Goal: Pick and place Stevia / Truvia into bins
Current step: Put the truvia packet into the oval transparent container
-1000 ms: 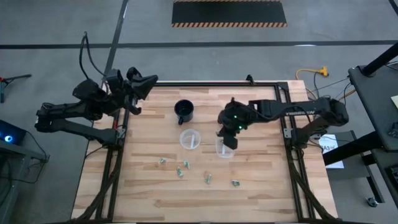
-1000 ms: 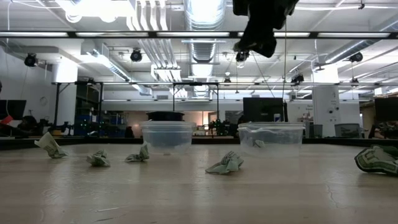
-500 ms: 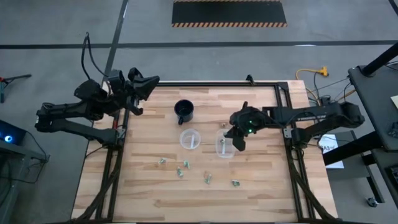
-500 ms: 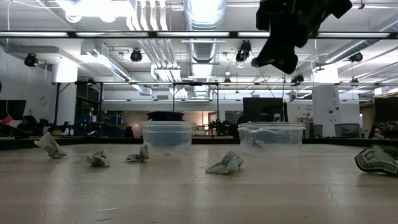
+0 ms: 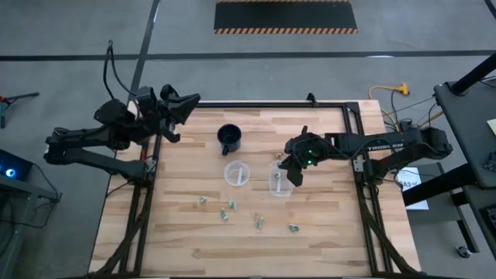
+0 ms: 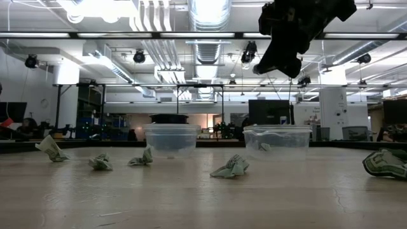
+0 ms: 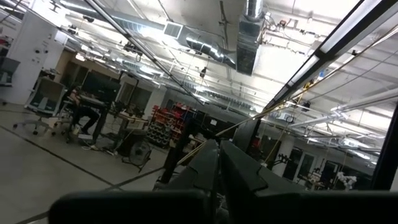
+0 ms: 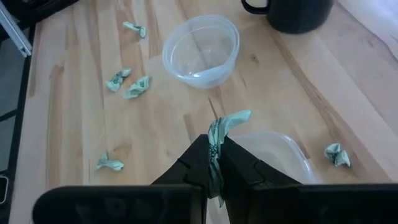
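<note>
My right gripper (image 8: 214,163) (image 5: 295,172) hovers over the far part of the right clear cup (image 8: 277,155) (image 5: 279,183) (image 6: 278,140), shut on a green-and-white packet (image 8: 216,144). The left clear cup (image 8: 200,48) (image 5: 237,172) stands on its base beside it. Several crumpled packets lie on the wood nearer the near edge (image 5: 201,201) (image 5: 225,211) (image 5: 258,222) (image 5: 294,228). One more packet (image 5: 277,157) (image 8: 336,154) lies just beyond the right cup. My left gripper (image 5: 184,103) (image 7: 217,163) waits shut at the table's far left corner, pointing into the room. My right gripper pinches the packet's middle (image 8: 215,149) between its two fingers (image 8: 198,163), coming from above and slanting down. One crumpled end (image 8: 235,117) sticks out past the fingertips and the other hangs down between the fingers. The packet is lifted clear, above the right cup's rim.
A black mug with a handle (image 5: 229,138) (image 8: 292,12) stands beyond the left cup. The black frame rails (image 5: 353,147) run along the table's sides. Bare wood lies near the near edge (image 5: 256,252) and at the far right (image 5: 325,124).
My right gripper has shifted a little toward the table's right edge and turned as its arm straightened, staying over the right cup with the packet held shut. In the last half second it has hardly moved. Cups and loose packets have kept their places.
</note>
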Controlling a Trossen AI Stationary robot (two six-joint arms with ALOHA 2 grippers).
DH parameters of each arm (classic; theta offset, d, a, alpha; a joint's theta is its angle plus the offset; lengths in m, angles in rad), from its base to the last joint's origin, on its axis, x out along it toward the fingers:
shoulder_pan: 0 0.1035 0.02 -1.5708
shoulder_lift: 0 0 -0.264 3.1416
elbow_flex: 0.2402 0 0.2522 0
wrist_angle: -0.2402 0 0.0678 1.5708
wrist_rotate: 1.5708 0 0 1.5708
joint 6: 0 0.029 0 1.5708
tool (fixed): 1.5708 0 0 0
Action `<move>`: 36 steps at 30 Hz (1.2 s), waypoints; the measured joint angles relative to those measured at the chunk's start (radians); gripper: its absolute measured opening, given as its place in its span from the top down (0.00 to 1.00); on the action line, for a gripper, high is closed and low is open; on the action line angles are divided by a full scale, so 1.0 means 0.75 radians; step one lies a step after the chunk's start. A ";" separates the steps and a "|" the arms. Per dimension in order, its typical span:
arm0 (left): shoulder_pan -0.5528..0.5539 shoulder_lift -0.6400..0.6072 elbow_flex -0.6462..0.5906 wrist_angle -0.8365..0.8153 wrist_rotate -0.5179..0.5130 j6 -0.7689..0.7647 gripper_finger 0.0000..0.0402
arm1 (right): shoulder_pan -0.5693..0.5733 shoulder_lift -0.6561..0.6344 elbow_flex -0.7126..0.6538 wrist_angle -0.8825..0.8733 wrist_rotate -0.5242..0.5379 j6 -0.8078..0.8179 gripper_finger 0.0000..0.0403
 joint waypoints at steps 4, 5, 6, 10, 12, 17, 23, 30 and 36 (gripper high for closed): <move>0.000 0.012 0.000 -0.002 0.000 -0.002 1.00 | -0.001 0.000 0.001 -0.001 -0.001 -0.005 0.93; 0.000 0.012 0.000 0.000 0.000 -0.002 1.00 | -0.001 -0.001 0.001 -0.001 -0.001 -0.005 0.93; 0.000 0.011 0.000 0.000 0.000 -0.002 1.00 | -0.001 -0.001 0.001 -0.001 -0.001 -0.005 0.92; 0.000 0.008 0.000 0.004 0.000 -0.002 1.00 | -0.001 -0.001 0.001 -0.005 -0.002 -0.005 0.85; 0.000 0.005 0.000 0.005 0.000 -0.002 1.00 | -0.001 -0.002 0.002 -0.013 -0.002 -0.003 0.80; 0.000 -0.001 0.000 0.009 0.000 -0.002 1.00 | -0.003 -0.002 0.002 -0.070 -0.002 -0.001 0.70; 0.000 -0.002 0.000 0.011 0.000 -0.002 1.00 | -0.056 -0.002 0.002 -0.239 -0.002 -0.017 0.63; 0.000 0.000 0.000 0.011 0.000 -0.002 1.00 | -0.194 -0.002 0.002 -0.283 -0.017 -0.149 0.60; 0.001 0.001 0.000 0.011 0.000 -0.002 1.00 | -0.353 0.022 0.002 -0.286 -0.121 -0.311 0.59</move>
